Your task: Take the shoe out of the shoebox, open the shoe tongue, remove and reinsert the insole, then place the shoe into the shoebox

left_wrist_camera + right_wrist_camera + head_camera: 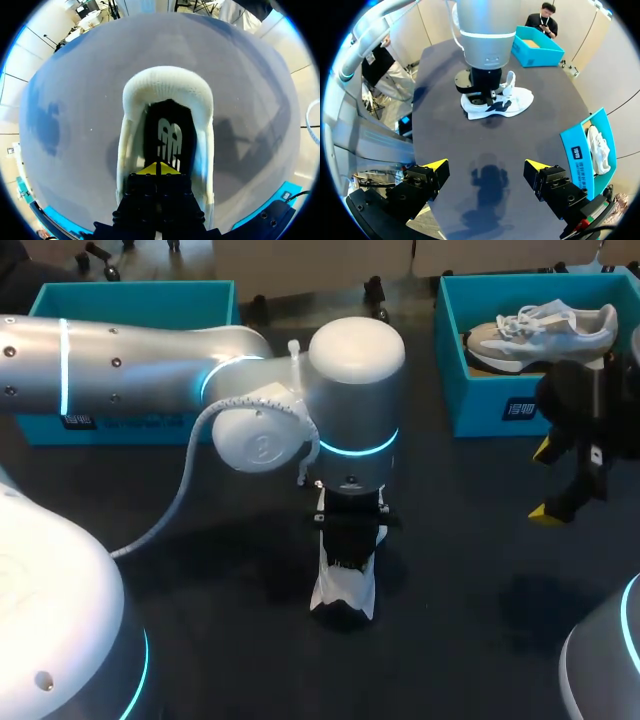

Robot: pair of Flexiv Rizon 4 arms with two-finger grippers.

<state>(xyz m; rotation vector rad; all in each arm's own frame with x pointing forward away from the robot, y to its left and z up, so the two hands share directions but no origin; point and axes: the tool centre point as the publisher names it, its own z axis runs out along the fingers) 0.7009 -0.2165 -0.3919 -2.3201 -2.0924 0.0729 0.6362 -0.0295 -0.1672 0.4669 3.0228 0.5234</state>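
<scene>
The right gripper (485,165) hangs open over the dark worktop (220,640). Its two yellow tips are far apart and hold nothing. Its own view shows that wide gap, but the head view shows it only from the side.

Past it, in the middle of the worktop, lies a white shoe (496,104) with dark marks on its side. The left arm (120,365) comes straight down on the shoe, and from above it hides most of it. Only the left wrist view looks into the shoe. There the left gripper (158,169) is down inside with its yellow tips pressed together, right at the black insole (167,135). I cannot tell if the tips pinch the insole. The shoe's white rounded end curves round ahead of the gripper.

Farther back stand two blue boxes, well apart. The right shoebox (480,405) holds a second shoe (540,332), white and grey, with laces. The left shoebox (130,290) is partly hidden by the arm from above. In the right wrist view its inside looks light brown.
</scene>
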